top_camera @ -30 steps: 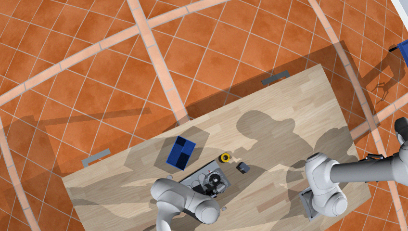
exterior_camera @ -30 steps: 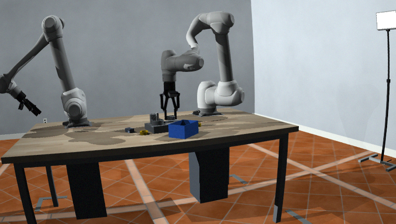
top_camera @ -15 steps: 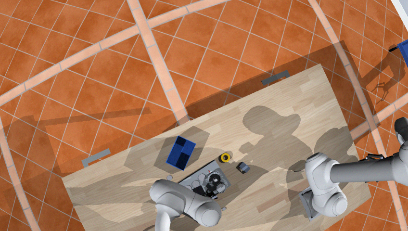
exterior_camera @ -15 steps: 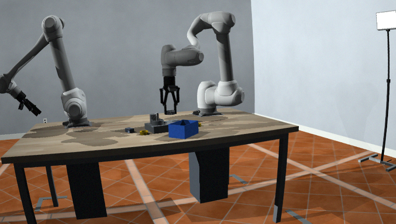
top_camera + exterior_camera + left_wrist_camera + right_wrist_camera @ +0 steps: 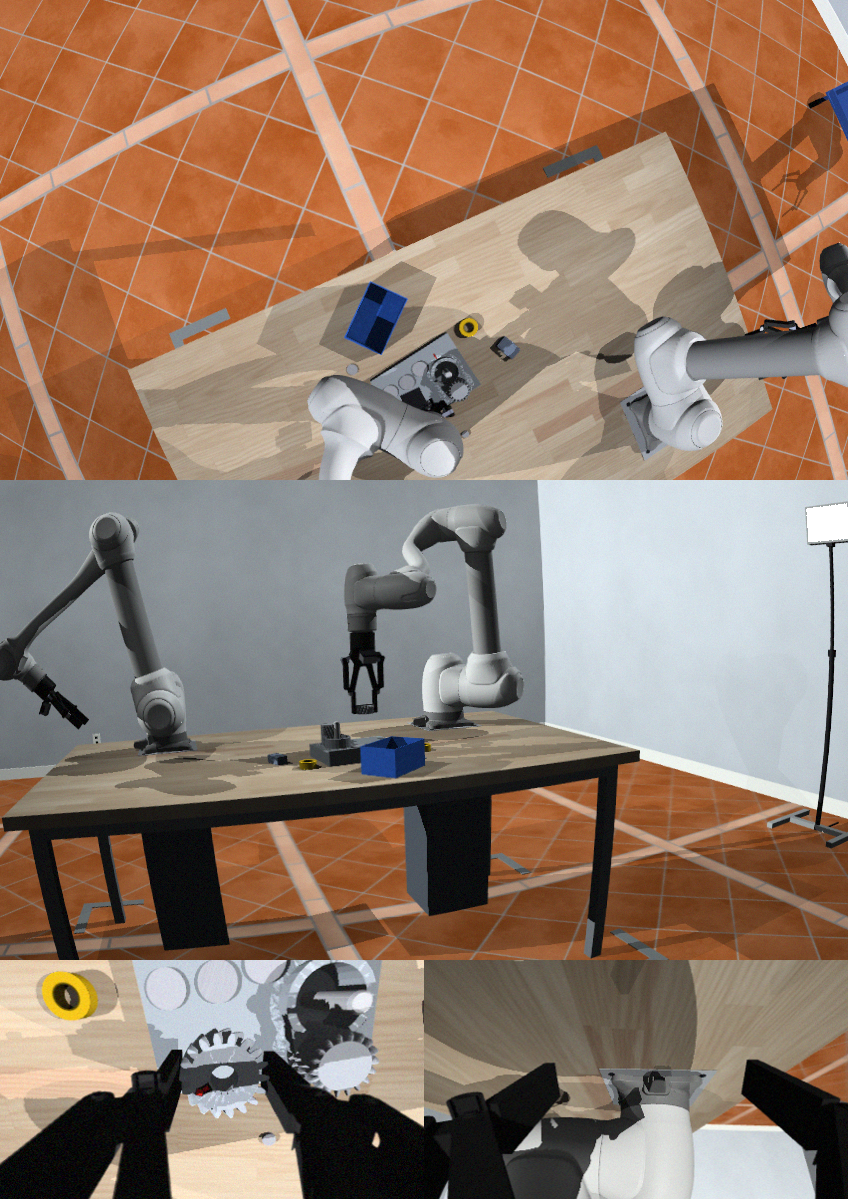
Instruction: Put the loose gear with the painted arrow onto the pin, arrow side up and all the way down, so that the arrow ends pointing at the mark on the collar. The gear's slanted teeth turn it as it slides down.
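Loose gear (image 5: 364, 708) (image 5: 229, 1101) up in the air, gripped across its toothed rim by the left gripper (image 5: 440, 408) (image 5: 364, 710) (image 5: 222, 1068), one finger on either side; painted arrow (image 5: 202, 1089) facing up toward the wrist, centre hole open between the fingers. Right gripper (image 5: 779, 327) (image 5: 83, 720) (image 5: 651, 1072) spread wide, holding nothing, well off to the side. Below and to one side of the gear, on the grey base (image 5: 404, 369) (image 5: 333, 756) (image 5: 199, 1020), the upright pin (image 5: 448, 374) (image 5: 336, 729) (image 5: 360, 1001), bare, inside its collar (image 5: 429, 369), with a smaller toothed gear (image 5: 458, 390) (image 5: 326, 732) (image 5: 343, 1065) just beside it. Red mark (image 5: 435, 355) visible at the collar in the top view. Likely metal or hard plastic by its look: stiff, modest in weight, not fragile apart perhaps from the tooth edges, rather slippery on the slanted flanks. Best hold: opposite points of the rim, level, hole and face left free, as now. Next, probably, a carry to the pin, then a start angle offset to allow for the turn on the way down. Too firm a grip during meshing: a risk of blocked rotation or jammed teeth; too loose: tilt on the pin.
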You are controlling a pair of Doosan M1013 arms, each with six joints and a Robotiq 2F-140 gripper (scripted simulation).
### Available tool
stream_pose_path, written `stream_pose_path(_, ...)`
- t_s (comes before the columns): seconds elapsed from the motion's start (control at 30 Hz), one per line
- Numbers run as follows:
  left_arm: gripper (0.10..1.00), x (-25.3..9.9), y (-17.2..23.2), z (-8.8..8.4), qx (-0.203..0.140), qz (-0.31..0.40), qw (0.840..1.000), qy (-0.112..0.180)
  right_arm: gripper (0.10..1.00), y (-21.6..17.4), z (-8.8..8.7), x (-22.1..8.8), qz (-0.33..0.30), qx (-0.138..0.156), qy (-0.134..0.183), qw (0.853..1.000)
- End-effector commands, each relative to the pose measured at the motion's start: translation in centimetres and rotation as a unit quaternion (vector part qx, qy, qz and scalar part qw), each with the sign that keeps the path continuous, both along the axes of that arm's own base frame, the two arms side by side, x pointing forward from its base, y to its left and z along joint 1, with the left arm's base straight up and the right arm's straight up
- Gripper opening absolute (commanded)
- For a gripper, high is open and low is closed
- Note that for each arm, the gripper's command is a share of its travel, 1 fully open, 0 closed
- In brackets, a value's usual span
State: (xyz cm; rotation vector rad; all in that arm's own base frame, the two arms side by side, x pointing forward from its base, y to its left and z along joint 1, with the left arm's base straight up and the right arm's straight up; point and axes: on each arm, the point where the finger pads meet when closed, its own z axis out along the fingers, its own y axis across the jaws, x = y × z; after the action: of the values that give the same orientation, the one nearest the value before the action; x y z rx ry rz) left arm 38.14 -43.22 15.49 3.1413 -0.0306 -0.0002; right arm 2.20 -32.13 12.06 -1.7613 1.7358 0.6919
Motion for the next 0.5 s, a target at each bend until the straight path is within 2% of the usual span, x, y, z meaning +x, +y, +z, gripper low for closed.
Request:
stream_pose_path(0.0, 0.099, 0.03, -0.03, 0.56, 0.0, 0.0, 1.0, -0.001, 1.0, -0.04, 0.04, 0.01, 0.0, -0.001, 0.0, 1.0)
stream_pose_path(0.47, 0.099, 0.03, -0.03, 1.44, 0.0, 0.0, 1.0, -0.001, 1.0, -0.04, 0.04, 0.01, 0.0, -0.001, 0.0, 1.0)
